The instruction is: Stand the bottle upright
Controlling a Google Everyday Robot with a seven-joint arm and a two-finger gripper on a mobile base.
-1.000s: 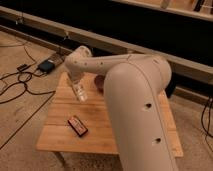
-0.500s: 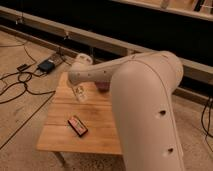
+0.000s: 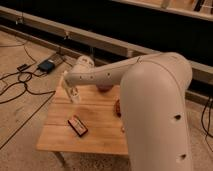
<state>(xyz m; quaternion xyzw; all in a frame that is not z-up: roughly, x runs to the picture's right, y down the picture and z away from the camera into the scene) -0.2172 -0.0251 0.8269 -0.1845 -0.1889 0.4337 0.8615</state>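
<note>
The bottle [image 3: 74,95] is a small clear one, standing nearly upright over the far left part of the wooden table [image 3: 100,136]. Its base is well above the tabletop. My gripper [image 3: 70,86] sits at the end of the big white arm that reaches leftward across the table, and it is shut on the bottle's upper part. The arm hides the right side of the table.
A small dark red-brown flat object [image 3: 77,125] lies near the table's front left. A reddish thing [image 3: 118,107] shows beside the arm. On the floor to the left are black cables [image 3: 20,80] and a dark box [image 3: 46,65]. A long ledge runs behind.
The arm has swung further over the table toward the left, and the gripper with the bottle has shifted slightly left.
</note>
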